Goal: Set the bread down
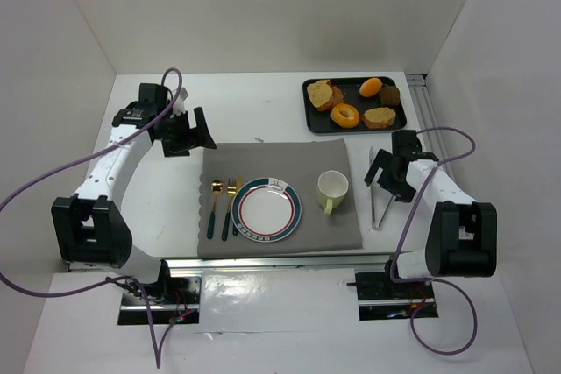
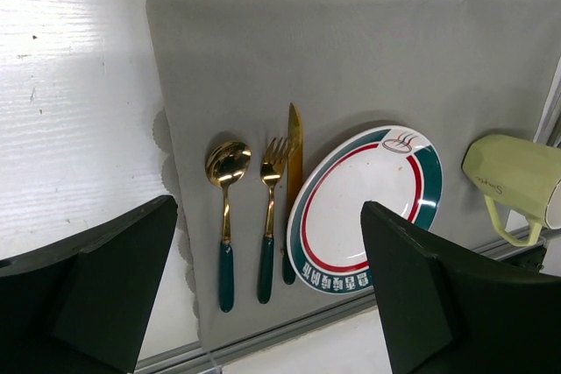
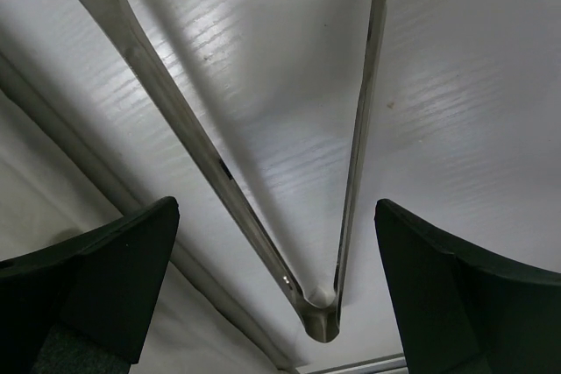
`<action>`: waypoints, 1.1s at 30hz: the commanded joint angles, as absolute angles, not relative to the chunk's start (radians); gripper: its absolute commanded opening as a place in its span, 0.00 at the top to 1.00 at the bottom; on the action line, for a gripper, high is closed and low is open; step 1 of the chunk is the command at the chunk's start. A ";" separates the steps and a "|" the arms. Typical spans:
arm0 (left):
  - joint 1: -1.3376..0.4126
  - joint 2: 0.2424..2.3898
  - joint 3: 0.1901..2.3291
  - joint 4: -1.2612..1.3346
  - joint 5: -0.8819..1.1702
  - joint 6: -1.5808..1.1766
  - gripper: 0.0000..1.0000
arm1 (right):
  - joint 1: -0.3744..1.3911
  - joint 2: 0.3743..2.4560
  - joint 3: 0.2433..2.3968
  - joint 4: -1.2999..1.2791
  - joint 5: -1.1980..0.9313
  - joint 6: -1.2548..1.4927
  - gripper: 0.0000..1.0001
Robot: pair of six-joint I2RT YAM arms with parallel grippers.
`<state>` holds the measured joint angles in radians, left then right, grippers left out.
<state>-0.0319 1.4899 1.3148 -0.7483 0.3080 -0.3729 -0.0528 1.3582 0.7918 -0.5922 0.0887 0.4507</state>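
Several pieces of bread (image 1: 321, 94) lie on a black tray (image 1: 310, 120) at the back right. A white plate (image 1: 266, 208) with a green and red rim sits on the grey mat (image 1: 280, 159); in the left wrist view the plate (image 2: 364, 208) is bare. Metal tongs (image 1: 379, 203) lie on the table right of the mat. My right gripper (image 1: 390, 179) hangs open just above the tongs (image 3: 188, 133), its fingers (image 3: 114, 278) straddling the hinge end, with nothing held. My left gripper (image 1: 188, 133) is open and empty above the mat's far left corner.
A pale green cup (image 1: 331, 188) stands right of the plate. A spoon (image 1: 215, 203), fork (image 2: 270, 216) and knife (image 2: 294, 155) with green handles lie left of it. White walls enclose the table on three sides.
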 commanded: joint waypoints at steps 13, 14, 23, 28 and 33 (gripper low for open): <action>-0.037 1.508 1.359 -0.713 0.322 -0.390 0.00 | -0.051 1.517 0.844 -0.502 0.100 0.417 0.07; -0.037 1.494 1.359 -0.713 0.322 -0.390 0.00 | -0.051 1.529 0.853 -0.502 0.100 0.417 0.09; -0.037 1.526 1.397 -0.704 0.379 -0.399 0.00 | -0.051 1.549 0.821 -0.364 0.140 0.459 0.40; -0.037 1.526 1.407 -0.704 0.379 -0.399 0.00 | -0.051 1.565 0.807 -0.314 0.120 0.448 0.19; -0.037 1.517 1.407 -0.715 0.368 -0.399 0.00 | -0.051 1.598 0.827 -0.295 0.161 0.459 0.49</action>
